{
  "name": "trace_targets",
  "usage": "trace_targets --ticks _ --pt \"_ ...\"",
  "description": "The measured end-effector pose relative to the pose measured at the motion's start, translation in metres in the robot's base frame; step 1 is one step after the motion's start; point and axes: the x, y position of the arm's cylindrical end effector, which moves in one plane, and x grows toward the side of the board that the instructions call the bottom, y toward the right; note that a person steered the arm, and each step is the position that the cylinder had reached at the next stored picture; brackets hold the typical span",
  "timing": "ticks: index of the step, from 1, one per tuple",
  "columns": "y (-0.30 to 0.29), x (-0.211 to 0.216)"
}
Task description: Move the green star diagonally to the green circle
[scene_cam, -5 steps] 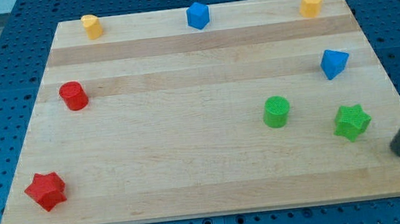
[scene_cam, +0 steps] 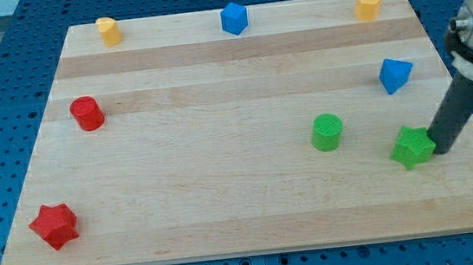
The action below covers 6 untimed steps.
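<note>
The green star (scene_cam: 413, 147) lies on the wooden board (scene_cam: 221, 151) at the view's lower right. The green circle (scene_cam: 327, 132), a short cylinder, stands up and to the left of it, a block's width or so away. My tip (scene_cam: 441, 149) is at the star's right edge and touches it or nearly does. The dark rod rises from the tip up and to the right.
A blue block (scene_cam: 395, 75) sits above the star. A yellow block (scene_cam: 368, 5), a blue block (scene_cam: 233, 18) and a yellow block (scene_cam: 107, 30) line the view's top edge. A red cylinder (scene_cam: 87, 113) and a red star (scene_cam: 54, 226) are at the left.
My tip has moved left and slightly up, from the board's right edge to the green star's right side. The star has shifted a little to the left.
</note>
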Motion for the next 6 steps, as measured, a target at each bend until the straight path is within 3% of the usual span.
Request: trace_targets --ticks 3,6 --pt "-0.065 0.007" --pt "-0.165 0.008"
